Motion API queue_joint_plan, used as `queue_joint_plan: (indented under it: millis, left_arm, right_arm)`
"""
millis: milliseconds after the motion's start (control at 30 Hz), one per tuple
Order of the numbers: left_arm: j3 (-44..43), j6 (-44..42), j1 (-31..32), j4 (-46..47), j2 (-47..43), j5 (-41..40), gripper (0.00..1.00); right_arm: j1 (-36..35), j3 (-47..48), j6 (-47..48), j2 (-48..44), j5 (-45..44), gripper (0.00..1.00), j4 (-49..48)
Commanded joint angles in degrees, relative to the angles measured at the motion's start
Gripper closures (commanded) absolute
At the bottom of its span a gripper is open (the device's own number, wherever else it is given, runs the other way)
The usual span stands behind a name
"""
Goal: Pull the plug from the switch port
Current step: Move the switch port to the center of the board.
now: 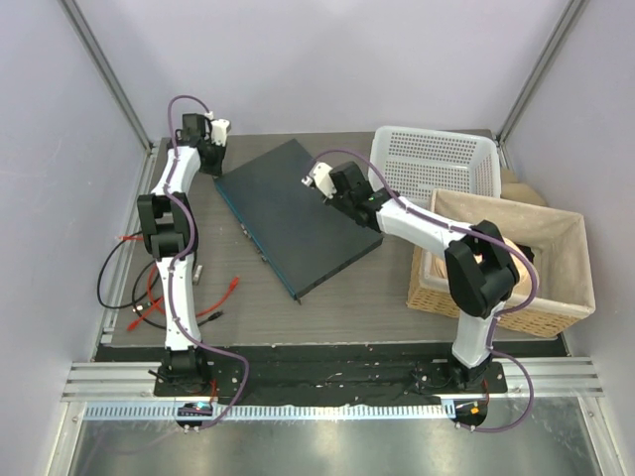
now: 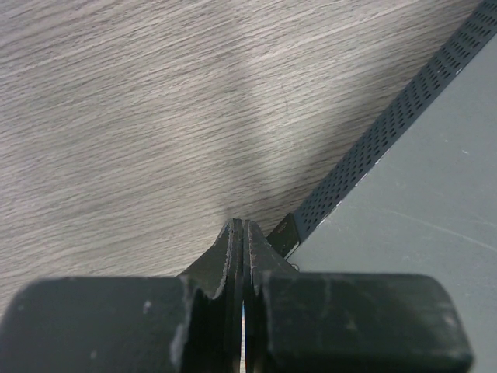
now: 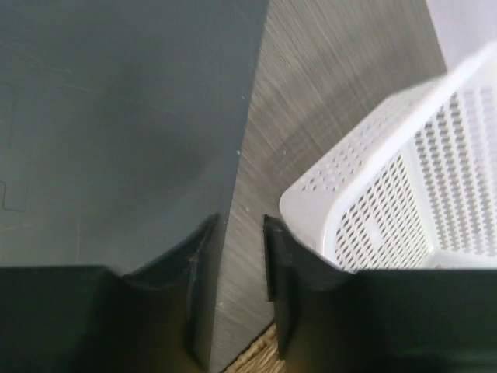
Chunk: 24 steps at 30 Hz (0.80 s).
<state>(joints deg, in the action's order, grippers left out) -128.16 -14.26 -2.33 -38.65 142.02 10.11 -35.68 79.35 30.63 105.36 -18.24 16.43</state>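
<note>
Black fingers of the left claw (image 2: 241, 233) are pressing flat against each other. No gap is showing and nothing is caught between them. The claw is hanging low over the pale wood-grain tabletop (image 2: 116, 109), just beside the left corner of the large flat slate-grey metal switch (image 2: 419, 256). The box's perforated side wall is running away up-right in the wrist view.

The right claw (image 3: 239, 233) is standing a little parted and gripping nothing. One finger is riding over the switch's lid and the other over bare tabletop, with the box's right edge lying under the gap. A white perforated plastic basket (image 3: 404, 179) is sitting just beside the outer finger; I cannot tell whether they are touching.

Further out, the switch is lying slantwise mid-tabletop, its narrow front edge facing the left arm's side. A tan woven basket with cloth lining (image 1: 536, 317) is sitting at the right, close to the white one. Loose red and black cables (image 1: 149, 297) are trailing along the left rim, and a short red-tipped lead (image 1: 234, 285) is lying near the front edge but apart from it.

Progress, as a judgement: from above, no cable is showing running into the socket row, and the sockets are too small to read. Either the plug is already out among the loose leads, or it is seated and too small to see. Neither claw is working at the front edge, so if the pull is not yet done, one would need to come round to it.
</note>
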Motion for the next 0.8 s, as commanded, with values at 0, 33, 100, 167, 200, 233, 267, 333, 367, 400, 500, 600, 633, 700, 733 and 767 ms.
queue_joint_plan:
  millis: [0, 33, 100, 167, 200, 233, 267, 333, 367, 400, 500, 600, 633, 700, 733, 767]
  left_arm:
    - [1.9, -0.9, 0.7, -7.1, -1.3, 1.7, 1.0]
    - [1.9, -1.2, 0.6, -7.2, -1.3, 1.8, 1.0]
    - [2.1, -1.3, 0.6, -7.5, -1.5, 1.8, 1.0]
    - [2.1, -1.6, 0.6, -8.0, -1.4, 1.8, 1.0]
    - [2.1, -1.6, 0.6, -8.0, -1.5, 2.0, 1.0]
    - [2.1, -1.6, 0.6, -8.3, -1.3, 2.0, 1.0]
    - [2.1, -1.7, 0.6, -8.4, -1.4, 2.0, 1.0]
    - [2.1, -1.9, 0.6, -8.6, -1.2, 2.1, 1.0]
    - [2.1, -2.0, 0.6, -8.7, -1.1, 2.0, 1.0]
    - [2.1, -2.0, 0.6, -8.8, -1.0, 2.1, 1.0]
    - [2.2, -2.4, 0.6, -9.5, -1.0, 1.9, 1.0]
    - [2.9, -2.9, 0.6, -9.9, -1.2, 2.1, 1.0]
    - [3.3, -3.1, 0.6, -9.9, -1.4, 2.0, 1.0]
    - [4.2, -3.5, 0.6, -10.0, -1.9, 2.1, 1.0]
    - [4.6, -3.8, 0.6, -10.3, -2.1, 2.0, 1.0]
    - [4.9, -4.0, 0.6, -10.5, -2.6, 2.1, 1.0]
  right_arm:
    - [1.5, 4.7, 0.3, 5.3, -6.1, 0.81, -5.5]
    - [2.0, 7.5, 0.0, 6.6, -6.2, 0.9, -5.6]
    - [3.7, 10.5, -0.5, 10.6, -6.5, 0.94, -5.9]
    - [5.0, 14.2, 0.1, 13.4, -6.8, 0.97, -6.0]
    - [5.4, 15.4, 0.5, 14.6, -7.0, 0.97, -5.9]
    - [5.7, 17.4, 1.4, 17.1, -6.7, 0.97, -6.0]
    - [6.0, 18.5, 1.7, 18.4, -6.5, 0.98, -6.1]
    - [6.2, 21.2, 3.1, 22.1, -6.2, 0.98, -5.9]
    - [6.2, 21.9, 3.6, 23.1, -5.8, 0.98, -5.7]
    - [6.2, 22.6, 4.0, 24.1, -5.2, 0.98, -5.2]
    - [6.2, 24.5, 5.0, 25.8, 0.6, 0.99, -1.1]
    - [6.0, 23.7, 5.2, 25.4, 6.5, 0.99, 3.7]
    - [6.0, 23.4, 5.0, 25.2, 8.1, 0.99, 6.5]
    - [6.0, 22.9, 4.3, 24.2, 15.6, 0.99, 10.2]
    - [6.0, 22.6, 4.3, 23.8, 17.5, 0.99, 14.1]
    - [5.9, 22.5, 4.4, 23.5, 25.2, 0.99, 16.3]
